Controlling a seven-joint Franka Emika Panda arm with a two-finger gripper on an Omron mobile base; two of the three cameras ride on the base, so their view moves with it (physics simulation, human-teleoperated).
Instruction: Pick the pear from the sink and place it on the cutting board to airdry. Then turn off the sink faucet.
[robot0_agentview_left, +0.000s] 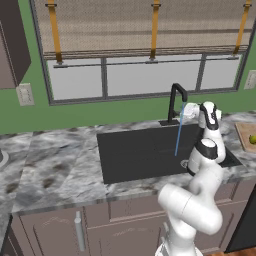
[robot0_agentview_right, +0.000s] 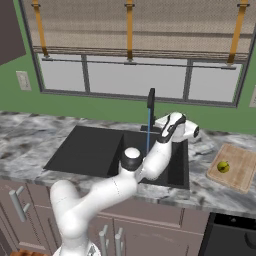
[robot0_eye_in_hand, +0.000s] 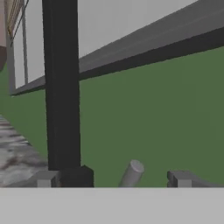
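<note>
Pear (robot0_agentview_right: 223, 166), small, yellow-green, rounded

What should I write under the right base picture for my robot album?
Pear drying on the board, arm reaching toward the faucet while water still runs into the sink.

White glossy arm (robot0_agentview_left: 192, 207), rounded segments, dark joint caps, grey fingertips (robot0_eye_in_hand: 180, 178)
</note>
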